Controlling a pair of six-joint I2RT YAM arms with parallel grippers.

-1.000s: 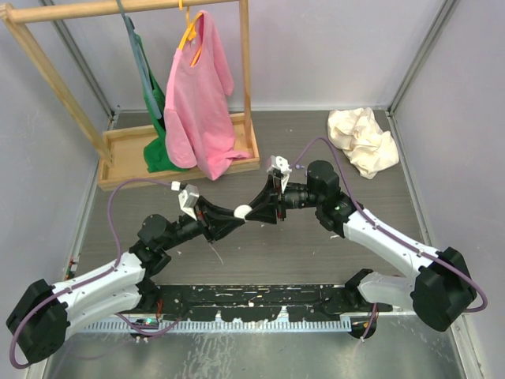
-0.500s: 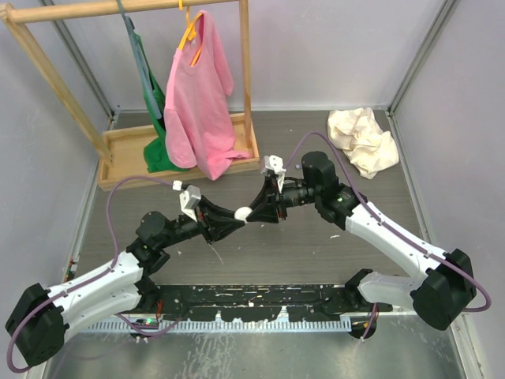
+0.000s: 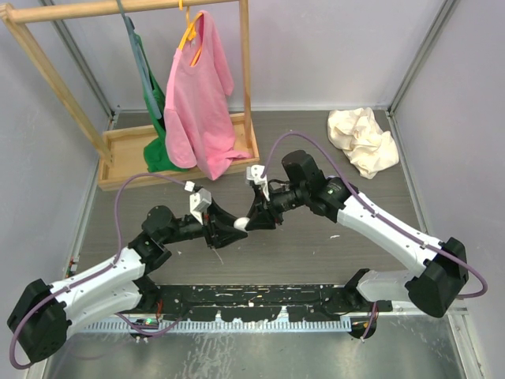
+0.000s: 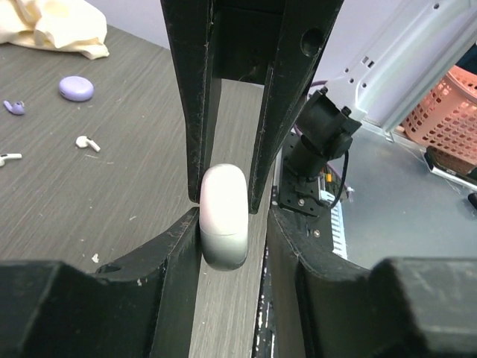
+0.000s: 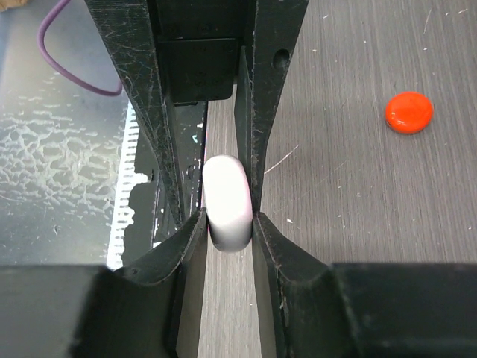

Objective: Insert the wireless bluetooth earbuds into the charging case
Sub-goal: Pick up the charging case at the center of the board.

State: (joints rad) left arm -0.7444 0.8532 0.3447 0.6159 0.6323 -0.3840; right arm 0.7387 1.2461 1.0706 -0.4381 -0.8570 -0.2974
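At table (image 3: 260,253) centre, between the two arms: white charging case (image 3: 241,223) pinched by the right gripper only. Left gripper (image 3: 225,225) part open, wider than the case, fingers around it near one end. Right gripper (image 3: 254,219): narrow gap, clamped on the other end, fingers facing the left ones head-on. Case held on edge, seam visible round the middle, lid looks closed. It's lifted clear of the table. Earbuds all outside the case, loose on the table in left wrist view: two white earbuds (image 4: 87,142), lilac earbud (image 4: 13,107) just beside a lilac case (image 4: 76,88), near the cream cloth (image 4: 52,26). Red round case (image 5: 408,112) lying flat, well apart from the grippers.
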